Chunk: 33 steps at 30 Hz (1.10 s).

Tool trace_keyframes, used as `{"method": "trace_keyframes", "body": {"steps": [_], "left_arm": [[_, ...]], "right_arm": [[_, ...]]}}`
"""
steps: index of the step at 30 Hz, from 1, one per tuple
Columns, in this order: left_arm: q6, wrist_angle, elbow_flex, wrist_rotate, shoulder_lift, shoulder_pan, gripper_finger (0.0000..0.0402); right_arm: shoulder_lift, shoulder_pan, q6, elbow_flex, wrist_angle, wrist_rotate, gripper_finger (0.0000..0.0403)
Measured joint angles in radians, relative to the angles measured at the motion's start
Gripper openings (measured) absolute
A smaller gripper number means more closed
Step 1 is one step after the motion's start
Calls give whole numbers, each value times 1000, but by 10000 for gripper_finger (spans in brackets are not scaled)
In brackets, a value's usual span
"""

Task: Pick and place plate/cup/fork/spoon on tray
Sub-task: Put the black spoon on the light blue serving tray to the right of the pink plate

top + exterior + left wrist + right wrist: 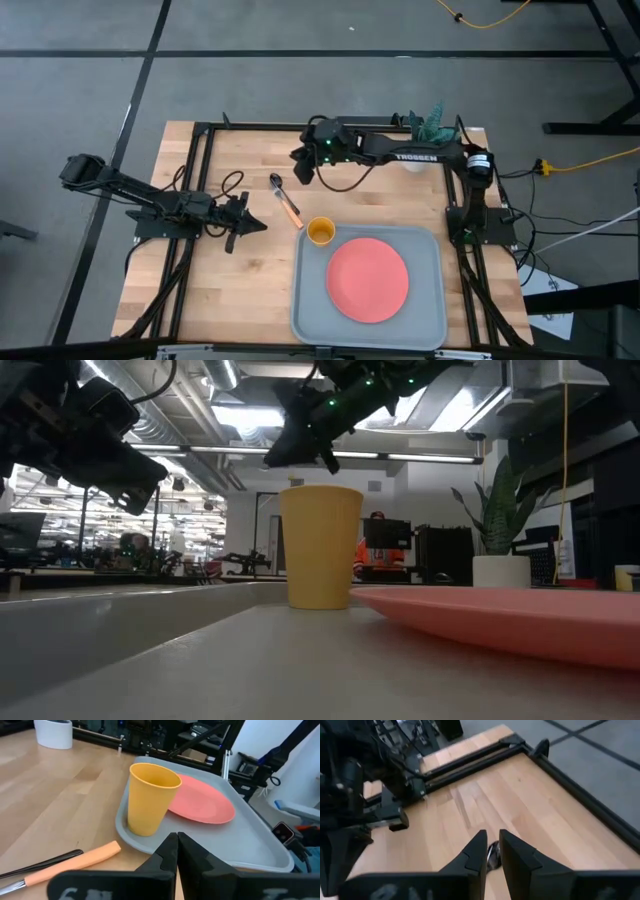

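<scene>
The coral-pink plate (367, 278) lies flat in the grey tray (425, 310). The yellow cup (320, 232) stands upright in the tray's far left corner; it also shows in the left wrist view (150, 797). The fork (291, 212), with its orange handle, and the dark spoon (277, 184) lie on the wooden table left of the tray. My right gripper (300, 170) hovers above the spoon's bowl (493, 855), its fingers a narrow gap apart and empty. My left gripper (255, 225) is shut and empty, well above the table left of the fork.
A white pot with a green plant (430, 135) stands at the table's far right. Black frame rails (200, 170) run along the table's left and far sides. Bare wood (210, 290) lies left of the tray, toward the near edge.
</scene>
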<state>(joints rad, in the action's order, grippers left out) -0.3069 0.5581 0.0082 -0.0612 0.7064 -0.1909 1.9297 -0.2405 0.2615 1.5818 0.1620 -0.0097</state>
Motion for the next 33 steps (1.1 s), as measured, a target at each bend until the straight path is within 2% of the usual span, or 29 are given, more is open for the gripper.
{"method": "trace_keyframes", "body": {"steps": [5, 26, 33], "left_arm": [[-3, 5, 0, 0, 0, 0, 0], [-1, 11, 0, -11, 0, 0, 0], [-10, 10, 0, -9, 0, 0, 0]], "right_arm": [[29, 0, 0, 25, 62, -3, 56], [29, 4, -12, 6, 74, -3, 56], [29, 4, -5, 5, 42, -66, 56]]}}
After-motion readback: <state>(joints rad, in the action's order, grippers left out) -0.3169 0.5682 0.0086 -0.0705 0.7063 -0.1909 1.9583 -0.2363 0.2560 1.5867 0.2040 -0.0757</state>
